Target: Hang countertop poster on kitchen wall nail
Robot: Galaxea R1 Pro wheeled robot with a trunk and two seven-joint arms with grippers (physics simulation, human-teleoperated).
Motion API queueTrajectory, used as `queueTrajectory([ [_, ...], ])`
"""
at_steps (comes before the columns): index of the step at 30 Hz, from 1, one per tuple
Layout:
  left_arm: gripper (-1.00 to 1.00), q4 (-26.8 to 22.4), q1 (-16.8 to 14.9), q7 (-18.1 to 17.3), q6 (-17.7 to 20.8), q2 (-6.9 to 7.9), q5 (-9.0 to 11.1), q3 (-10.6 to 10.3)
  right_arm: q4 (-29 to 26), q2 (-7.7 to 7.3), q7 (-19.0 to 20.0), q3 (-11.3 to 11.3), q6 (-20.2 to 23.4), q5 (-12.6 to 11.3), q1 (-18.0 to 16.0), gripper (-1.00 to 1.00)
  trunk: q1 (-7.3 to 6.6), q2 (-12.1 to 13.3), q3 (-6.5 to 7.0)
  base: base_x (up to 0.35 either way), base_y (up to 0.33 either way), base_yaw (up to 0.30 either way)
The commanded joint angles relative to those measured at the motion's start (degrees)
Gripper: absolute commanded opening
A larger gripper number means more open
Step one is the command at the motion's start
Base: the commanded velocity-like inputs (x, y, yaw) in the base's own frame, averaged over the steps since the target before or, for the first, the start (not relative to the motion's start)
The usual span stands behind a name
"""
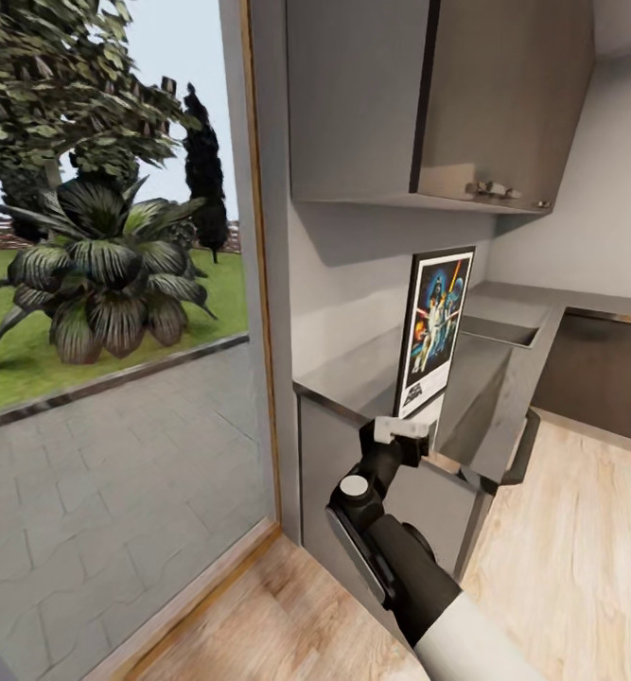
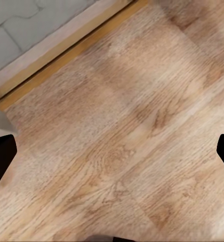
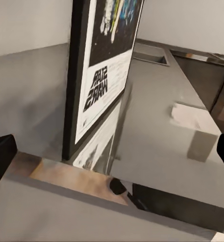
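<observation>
Standing upright on the kitchen countertop (image 1: 485, 378), poster (image 1: 435, 331), wall cabinet (image 1: 447, 95) overhead, right jaws apparently released, left unclear.

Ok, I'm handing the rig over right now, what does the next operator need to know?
Right gripper: jaws open, at the countertop's front edge, just short of the poster.
Left gripper: jaws open, empty, pointing at the wooden floor.
Poster: upright on the countertop by the wall, not gripped.
Done: approach only.
Left: grasp the poster, lift it, find a wall nail, hang it.
</observation>
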Motion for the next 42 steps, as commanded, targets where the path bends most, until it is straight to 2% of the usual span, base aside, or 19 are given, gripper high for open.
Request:
queueTrajectory([
  [1,1.00,-0.1,0.0,0.0,0.0,-0.01,0.0,0.0,0.0,0.00,-0.8,0.5,0.4,-0.3,-0.1,1.00,0.01,0.0,-0.05,0.078,0.000,0.000],
  [6,1.00,-0.1,0.0,0.0,0.0,-0.03,0.0,0.0,-0.1,0.00,-2.4,2.8,-0.2,-0.6,-0.1,1.00,0.01,0.0,-0.05,0.047,0.000,0.000],
  [10,1.00,-0.1,0.0,0.0,0.0,-0.02,0.0,0.0,-0.2,0.00,-2.6,3.3,-0.2,-0.7,-0.1,1.00,0.01,0.0,-0.05,0.179,0.000,0.000],
  [19,1.00,-0.1,0.0,0.0,0.0,-0.01,0.0,0.0,-0.3,0.00,-3.5,6.0,-0.4,-0.7,0.0,1.00,0.01,0.0,-0.05,0.096,0.000,0.000],
  [34,1.00,-0.1,0.0,0.0,0.0,-0.01,0.0,0.0,-0.9,0.00,-5.3,6.6,-0.7,-0.6,0.0,1.00,0.01,0.0,-0.05,0.039,-0.027,0.000],
  [42,1.00,-0.1,0.0,0.0,0.0,-0.01,0.0,0.1,-1.8,0.00,-5.3,6.6,-5.1,-2.8,0.0,1.00,0.01,0.0,-0.05,0.008,-0.007,0.000],
])
